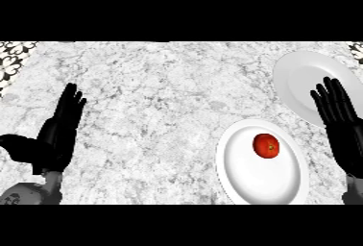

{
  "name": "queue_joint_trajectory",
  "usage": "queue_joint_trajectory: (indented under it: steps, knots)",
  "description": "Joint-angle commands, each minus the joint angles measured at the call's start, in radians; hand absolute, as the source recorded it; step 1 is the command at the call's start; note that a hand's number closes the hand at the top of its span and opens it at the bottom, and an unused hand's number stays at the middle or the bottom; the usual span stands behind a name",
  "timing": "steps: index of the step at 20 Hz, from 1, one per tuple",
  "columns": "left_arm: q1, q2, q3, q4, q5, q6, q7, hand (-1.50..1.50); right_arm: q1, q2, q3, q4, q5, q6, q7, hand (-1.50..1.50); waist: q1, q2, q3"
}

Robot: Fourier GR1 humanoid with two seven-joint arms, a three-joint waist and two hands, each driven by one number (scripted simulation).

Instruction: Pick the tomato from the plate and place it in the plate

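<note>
A red tomato (pixel 266 145) lies on the upper part of a white plate (pixel 249 180) at the lower right of the marble counter. A second white plate (pixel 297 77) sits bare at the far right, behind the first. My right hand (pixel 344 129) is open, fingers straight and pointing away, to the right of the tomato's plate and overlapping the near edge of the bare plate. My left hand (pixel 56 132) is open at the far left, fingers up, thumb spread out to the left, far from both plates.
The grey-white marble counter (pixel 156 96) stretches across the view. A patterned black-and-white tile area (pixel 13 60) shows at the upper left corner beyond the counter's edge.
</note>
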Motion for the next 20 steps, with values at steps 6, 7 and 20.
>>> queue_joint_trajectory:
  steps: [6, 7, 20]
  knots:
    - [0.14, -0.035, -0.088, 0.179, 0.02, -0.059, 0.094, 0.0, -0.071, -0.043, -0.34, 0.011, -0.135, 0.074, -0.312, 1.5, -0.07, 0.001, 0.014]
    - [0.121, -0.039, -0.07, 0.123, 0.032, -0.05, 0.083, 0.0, 0.04, -0.28, -0.297, 0.074, 0.229, -0.062, -0.203, 1.5, -0.118, 0.02, -0.012]
    - [0.068, -0.105, -0.06, 0.254, 0.04, -0.216, 0.079, 0.0, 0.127, 0.096, -0.468, 0.39, 0.025, 0.075, -0.794, -1.5, -0.038, -0.003, 0.011]
